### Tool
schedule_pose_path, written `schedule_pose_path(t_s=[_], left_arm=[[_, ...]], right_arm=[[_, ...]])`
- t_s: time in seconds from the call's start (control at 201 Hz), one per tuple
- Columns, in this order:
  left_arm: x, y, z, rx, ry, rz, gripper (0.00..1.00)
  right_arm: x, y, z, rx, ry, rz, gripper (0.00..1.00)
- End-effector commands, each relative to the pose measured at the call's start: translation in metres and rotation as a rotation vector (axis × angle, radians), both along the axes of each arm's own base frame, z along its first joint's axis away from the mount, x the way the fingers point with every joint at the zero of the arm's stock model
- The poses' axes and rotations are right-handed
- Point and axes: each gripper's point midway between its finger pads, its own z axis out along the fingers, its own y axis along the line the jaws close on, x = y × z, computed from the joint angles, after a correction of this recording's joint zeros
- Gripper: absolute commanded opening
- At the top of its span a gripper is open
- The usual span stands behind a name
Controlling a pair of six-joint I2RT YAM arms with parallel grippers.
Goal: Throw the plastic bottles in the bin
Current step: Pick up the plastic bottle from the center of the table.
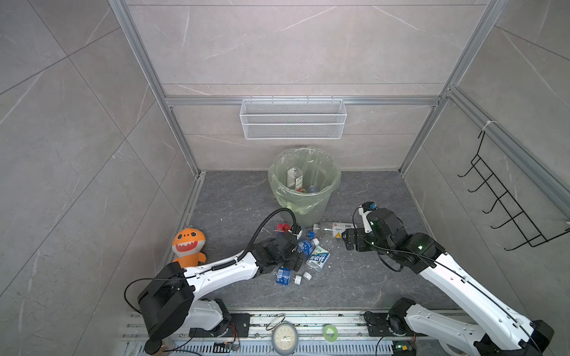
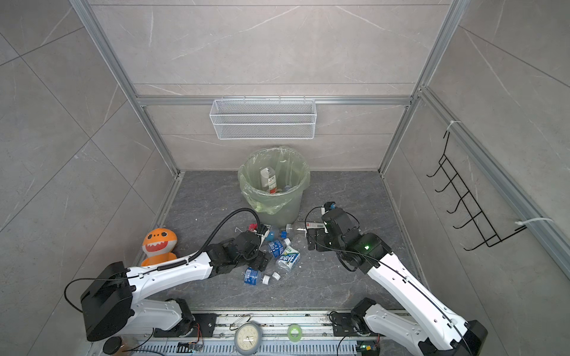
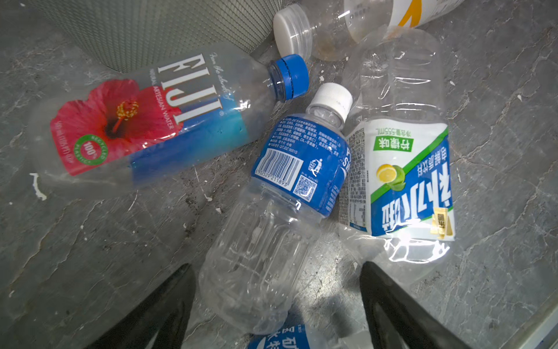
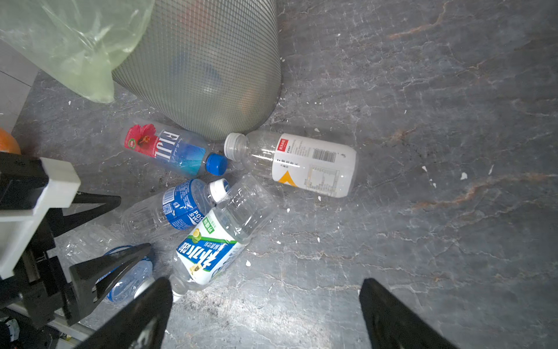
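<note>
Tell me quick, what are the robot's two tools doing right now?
Left tool: open, straddling the blue-label bottle, not gripping it.
Right tool: open, holding nothing.

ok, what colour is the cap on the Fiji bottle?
Blue. The Fiji bottle has a blue cap, clearest in the left wrist view.

White arm links [image 1: 222, 271] carry black joints [image 1: 163, 302] and looped black cables [image 1: 271, 222].

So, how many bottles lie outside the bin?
5: Fiji bottle, white-label bottle by the bin; Pocari bottle, lemon-label bottle beside them; blue-label bottle at the left gripper. More may be hidden.
</note>
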Motion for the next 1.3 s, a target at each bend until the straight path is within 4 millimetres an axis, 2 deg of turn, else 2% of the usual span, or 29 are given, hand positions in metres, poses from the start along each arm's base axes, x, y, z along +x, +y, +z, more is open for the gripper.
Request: schedule_pose_path(t_s=[0.0, 0.279, 0.523, 0.881, 0.966, 1.07, 1.294], left_arm=[[0.005, -0.014, 0.006, -0.004, -0.021, -0.048, 0.85], [0.009, -0.017, -0.014, 0.042, -0.011, -0.061, 0.81], [0.014, -0.020, -0.022, 0.087, -0.017, -0.085, 0.81], [0.020, -0.013, -0.042, 0.173, -0.023, -0.077, 0.80], [0.020, -0.014, -0.043, 0.171, -0.026, -0.079, 0.76], [0.019, -0.014, -0.043, 0.166, -0.025, -0.084, 0.64], [0.014, -0.013, -0.033, 0.143, -0.030, -0.106, 0.61]], right_arm=[[-0.006, -0.004, -0.009, 0.011, 0.022, -0.024, 0.99], [-0.009, -0.003, -0.021, 0.026, 0.045, -0.029, 0.99], [-0.010, -0.002, -0.025, 0.033, 0.051, -0.032, 0.99], [-0.011, 0.000, -0.028, 0.051, 0.060, -0.034, 0.99], [-0.011, 0.001, -0.029, 0.054, 0.062, -0.035, 0.99], [-0.011, 0.002, -0.031, 0.059, 0.068, -0.036, 0.99], [-0.012, 0.002, -0.031, 0.068, 0.070, -0.037, 0.99]])
